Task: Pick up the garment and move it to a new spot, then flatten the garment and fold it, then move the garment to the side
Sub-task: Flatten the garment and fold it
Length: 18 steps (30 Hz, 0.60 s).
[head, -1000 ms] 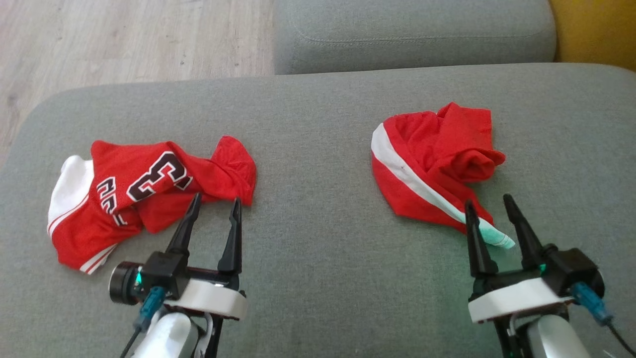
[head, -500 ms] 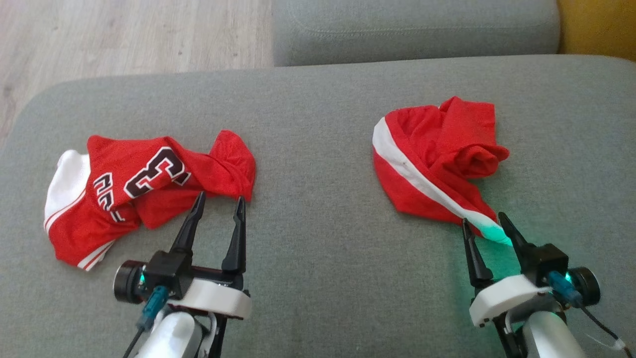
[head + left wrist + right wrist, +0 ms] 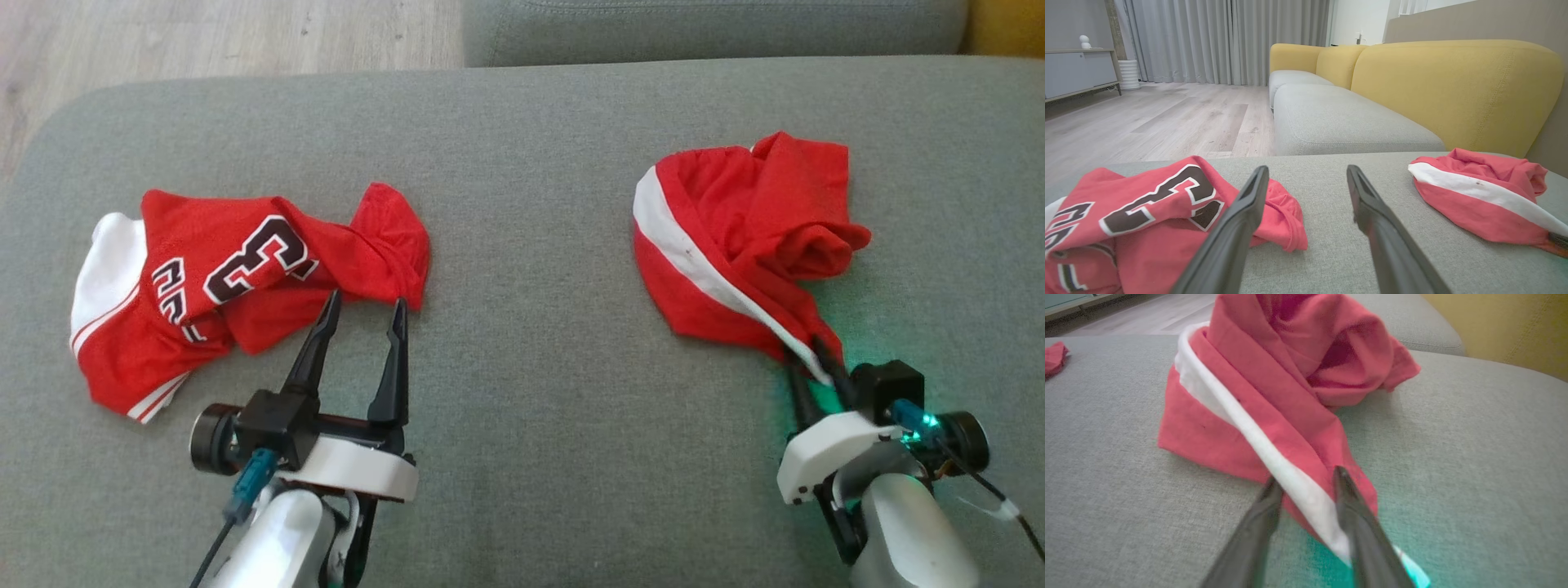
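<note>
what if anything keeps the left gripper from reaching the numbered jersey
Probably nothing, so yes. The left gripper is open, its fingertips close to the near edge of the numbered jersey, and nothing lies across the way on the sofa cushion. A short push forward and left should do.

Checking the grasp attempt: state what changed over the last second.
The right end effector advanced onto the near corner of the striped garment, jaws narrowing around it; firm grip uncertain. The left end effector stayed open beside the numbered jersey; both garments lie as before.

Head view looking down, wrist views low, sharing striped garment (image 3: 735, 237)
</note>
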{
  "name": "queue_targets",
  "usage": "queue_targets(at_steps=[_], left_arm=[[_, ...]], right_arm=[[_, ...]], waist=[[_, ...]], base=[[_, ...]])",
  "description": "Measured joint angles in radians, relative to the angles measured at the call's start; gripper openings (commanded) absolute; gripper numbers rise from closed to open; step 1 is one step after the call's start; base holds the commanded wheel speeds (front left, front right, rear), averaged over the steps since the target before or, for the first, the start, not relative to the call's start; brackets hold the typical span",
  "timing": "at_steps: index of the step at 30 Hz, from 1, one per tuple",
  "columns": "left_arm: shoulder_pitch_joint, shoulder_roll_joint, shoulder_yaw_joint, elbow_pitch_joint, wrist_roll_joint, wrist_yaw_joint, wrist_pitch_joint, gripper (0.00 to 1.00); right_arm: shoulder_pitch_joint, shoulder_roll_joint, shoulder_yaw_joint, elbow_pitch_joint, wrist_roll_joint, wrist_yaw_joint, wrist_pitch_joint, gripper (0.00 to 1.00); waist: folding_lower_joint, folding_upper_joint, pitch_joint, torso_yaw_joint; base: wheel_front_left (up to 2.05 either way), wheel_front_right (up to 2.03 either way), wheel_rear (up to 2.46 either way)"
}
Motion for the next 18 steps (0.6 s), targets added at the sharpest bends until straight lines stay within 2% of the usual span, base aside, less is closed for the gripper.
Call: queue_targets(at_steps=[5, 16, 17, 18], left_arm=[[-0.004, -0.003, 0.008, 0.009, 0.007, 0.000, 0.000, 1.00], [-0.007, -0.018, 0.026, 0.010, 0.008, -0.009, 0.000, 1.00], [-0.007, -0.022, 0.026, 0.010, 0.008, -0.009, 0.000, 1.00], [-0.007, -0.025, 0.026, 0.010, 0.010, -0.009, 0.000, 1.00]], right_arm=[[-0.005, 0.001, -0.066, 0.012, -0.047, 0.000, 0.000, 0.00], [0.067, 0.001, -0.419, -0.145, -0.245, 0.000, 0.073, 0.00], [0.074, 0.001, -0.434, -0.154, -0.255, 0.000, 0.080, 0.46], [0.079, 0.000, -0.437, -0.160, -0.253, 0.000, 0.080, 1.00]], waist=[[-0.0001, 0.0000, -0.002, -0.018], [-0.0002, 0.0000, -0.047, -0.073], [-0.0002, 0.0000, -0.050, -0.076], [-0.0003, 0.0000, -0.051, -0.078]], base=[[0.00, 0.00, 0.00], [0.00, 0.00, 0.00], [0.00, 0.00, 0.00], [0.00, 0.00, 0.00]])
